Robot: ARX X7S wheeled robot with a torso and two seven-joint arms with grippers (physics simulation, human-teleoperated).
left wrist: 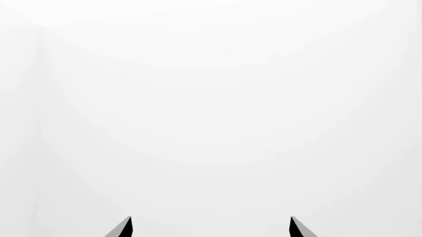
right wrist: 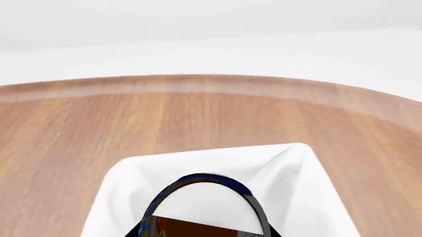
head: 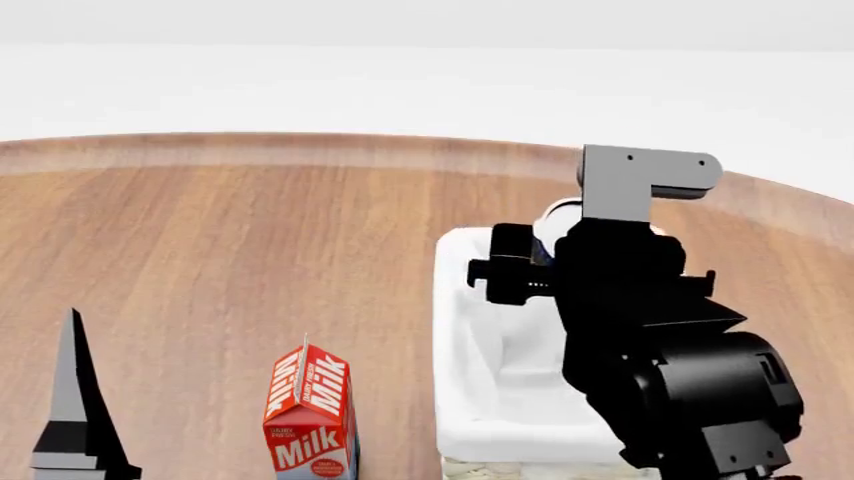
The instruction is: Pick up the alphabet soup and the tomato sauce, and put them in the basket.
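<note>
The alphabet soup (right wrist: 205,201), a can with a blue label and a pale top, sits in my right gripper (right wrist: 201,232), which is shut on it. In the head view the can (head: 557,213) peeks out behind the black right arm, above the far end of the basket (head: 455,330). The basket's white cloth lining (right wrist: 132,178) lies right under the can. My left gripper (left wrist: 211,227) is open and holds nothing, facing a blank white background. One of its fingers (head: 75,395) shows at the lower left of the head view. The tomato sauce is out of view.
A red milk carton (head: 310,415) stands upright on the round wooden table (head: 240,240), left of the basket. The table's curved far edge (head: 334,148) runs across the back, with white floor beyond.
</note>
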